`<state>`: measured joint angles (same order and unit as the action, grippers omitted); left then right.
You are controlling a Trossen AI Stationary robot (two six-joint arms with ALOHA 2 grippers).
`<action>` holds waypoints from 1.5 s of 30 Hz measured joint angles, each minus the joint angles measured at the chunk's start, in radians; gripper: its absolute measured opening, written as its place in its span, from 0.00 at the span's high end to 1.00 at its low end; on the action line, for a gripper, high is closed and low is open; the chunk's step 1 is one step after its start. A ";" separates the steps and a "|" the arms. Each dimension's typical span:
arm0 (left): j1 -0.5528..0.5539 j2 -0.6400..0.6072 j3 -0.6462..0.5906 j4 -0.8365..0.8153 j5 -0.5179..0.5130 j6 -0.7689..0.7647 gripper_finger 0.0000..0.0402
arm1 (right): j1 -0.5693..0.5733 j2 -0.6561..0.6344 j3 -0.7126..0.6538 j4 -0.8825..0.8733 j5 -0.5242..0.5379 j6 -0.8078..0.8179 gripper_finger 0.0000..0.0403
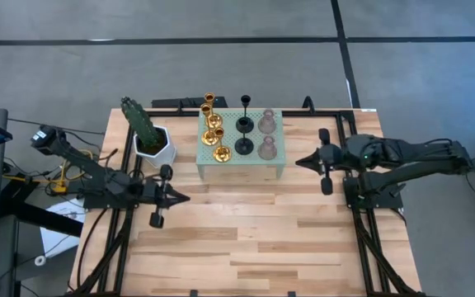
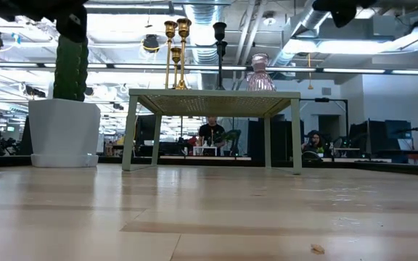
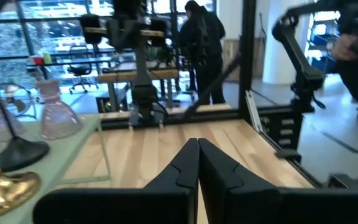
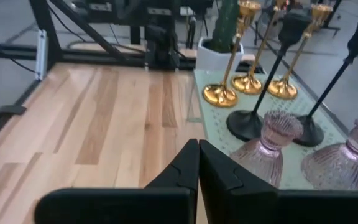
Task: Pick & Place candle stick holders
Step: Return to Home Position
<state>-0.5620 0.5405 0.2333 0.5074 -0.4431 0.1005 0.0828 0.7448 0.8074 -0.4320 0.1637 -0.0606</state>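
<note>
Seven candle stick holders stand by their round bases on the pale green perforated stand (image 1: 242, 167) at the table's far middle: three gold ones (image 1: 213, 132) on its left, two black ones (image 1: 244, 136) in the middle, two pinkish-mauve ones (image 1: 267, 136) on its right. They also show in the right wrist view, gold (image 4: 221, 93), black (image 4: 247, 121), mauve (image 4: 272, 149). My left gripper (image 1: 184, 197) is shut and empty, left of the stand's near corner. My right gripper (image 1: 299, 162) is shut and empty, just right of the stand.
A green cactus in a white pot (image 1: 148, 136) stands left of the stand. The near half of the wooden table (image 1: 246, 247) lies bare. In the low view a person (image 2: 210, 134) shows in the room beyond the table.
</note>
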 joint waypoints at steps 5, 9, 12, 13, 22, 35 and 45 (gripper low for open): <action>0.009 -0.009 0.000 -0.005 -0.002 0.035 0.99 | 0.033 -0.069 -0.058 0.036 0.013 0.008 1.00; 0.016 0.020 0.000 -0.004 -0.092 0.046 0.99 | 0.054 -0.115 -0.116 0.077 0.025 0.024 1.00; 0.061 0.041 0.001 -0.002 -0.096 0.022 0.99 | 0.054 -0.144 -0.140 0.089 0.025 0.032 1.00; 0.085 0.047 0.005 -0.002 -0.077 0.012 0.99 | 0.054 -0.151 -0.144 0.097 0.025 0.032 1.00; 0.410 0.045 0.077 -0.003 0.413 0.019 0.98 | 0.054 -0.201 -0.151 0.093 0.025 0.025 1.00; 0.620 -0.220 0.092 -0.245 0.520 -0.038 0.99 | 0.054 -0.323 -0.151 0.022 0.025 -0.004 1.00; 0.619 -0.334 0.092 -0.267 0.507 -0.035 0.99 | 0.054 -0.496 -0.222 0.030 0.021 -0.036 1.00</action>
<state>0.0570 0.2068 0.3256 0.2403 0.0637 0.0658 0.1371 0.2485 0.5857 -0.4024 0.1848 -0.0967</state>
